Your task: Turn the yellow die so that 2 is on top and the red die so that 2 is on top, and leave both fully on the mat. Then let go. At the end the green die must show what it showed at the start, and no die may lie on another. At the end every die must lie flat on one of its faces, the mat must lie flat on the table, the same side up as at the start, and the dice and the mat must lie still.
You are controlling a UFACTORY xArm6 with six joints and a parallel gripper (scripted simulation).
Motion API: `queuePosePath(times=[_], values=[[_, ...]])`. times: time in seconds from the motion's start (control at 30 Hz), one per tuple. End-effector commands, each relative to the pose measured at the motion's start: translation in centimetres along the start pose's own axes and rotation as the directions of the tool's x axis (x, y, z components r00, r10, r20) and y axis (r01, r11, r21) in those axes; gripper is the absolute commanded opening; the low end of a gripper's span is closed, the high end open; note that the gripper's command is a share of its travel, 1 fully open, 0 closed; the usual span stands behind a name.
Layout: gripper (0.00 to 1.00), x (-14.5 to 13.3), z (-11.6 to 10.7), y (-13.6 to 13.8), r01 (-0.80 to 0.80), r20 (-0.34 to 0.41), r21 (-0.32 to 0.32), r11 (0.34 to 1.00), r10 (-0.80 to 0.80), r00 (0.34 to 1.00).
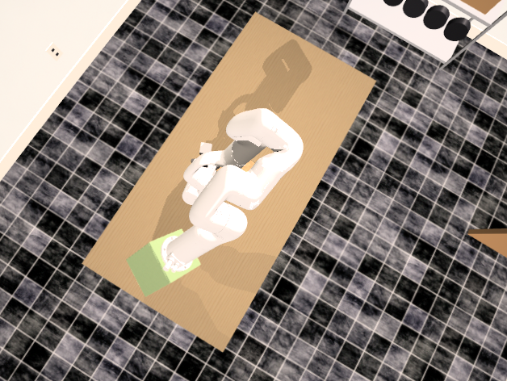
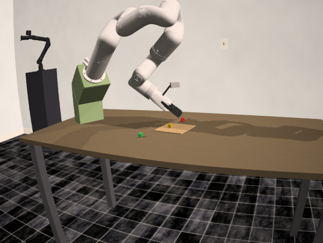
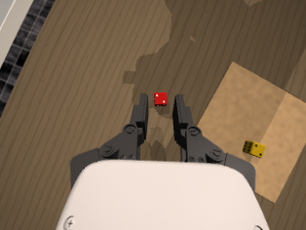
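Observation:
The red die (image 2: 182,119) (image 3: 161,98) sits on the table off the mat; its face towards the wrist camera shows two pips. My gripper (image 2: 178,115) (image 3: 161,103) is partly open and tilted above it; in the wrist view the die appears between the fingertips with a gap on each side. The yellow die (image 2: 169,125) (image 3: 256,149) rests on the mat (image 2: 183,128) (image 3: 234,93); its larger visible face shows two pips, a darker side face several. The green die (image 2: 140,134) is on the table, its pips too small to read. The arm hides the dice in the top view.
The green pedestal (image 1: 147,270) (image 2: 90,112) carries the arm at one end of the wooden table (image 1: 328,94) (image 2: 221,156). The mat lies to the right of the fingers in the wrist view. The table's edge (image 3: 24,78) shows at the far left there.

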State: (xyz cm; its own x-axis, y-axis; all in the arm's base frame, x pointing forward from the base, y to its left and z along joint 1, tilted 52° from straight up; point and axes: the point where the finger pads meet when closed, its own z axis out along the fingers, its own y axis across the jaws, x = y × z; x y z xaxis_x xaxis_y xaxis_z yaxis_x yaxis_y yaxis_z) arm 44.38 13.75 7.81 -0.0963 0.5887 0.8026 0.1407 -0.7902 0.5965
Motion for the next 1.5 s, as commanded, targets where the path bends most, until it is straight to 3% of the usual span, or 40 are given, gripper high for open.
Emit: queuePosePath(times=[0.0, 0.37, 0.9, 1.23, 1.47], values=[[0.31, 0.1, -0.6, 0.0, -0.001, -0.001, 0.0, 1.0, 0.001, 1.0], [0.31, 0.3, -1.6, 0.0, -0.001, -0.001, 0.0, 1.0, 0.001, 1.0], [0.31, 4.2, -4.9, 0.0, -0.001, -0.001, 0.0, 1.0, 0.001, 1.0], [0.31, 4.7, -5.3, 0.0, -0.001, 0.0, -0.001, 1.0, 0.001, 1.0], [0.31, 5.1, -4.9, 0.1, 0.004, 0.094, -0.005, 1.0, -0.003, 0.996]])
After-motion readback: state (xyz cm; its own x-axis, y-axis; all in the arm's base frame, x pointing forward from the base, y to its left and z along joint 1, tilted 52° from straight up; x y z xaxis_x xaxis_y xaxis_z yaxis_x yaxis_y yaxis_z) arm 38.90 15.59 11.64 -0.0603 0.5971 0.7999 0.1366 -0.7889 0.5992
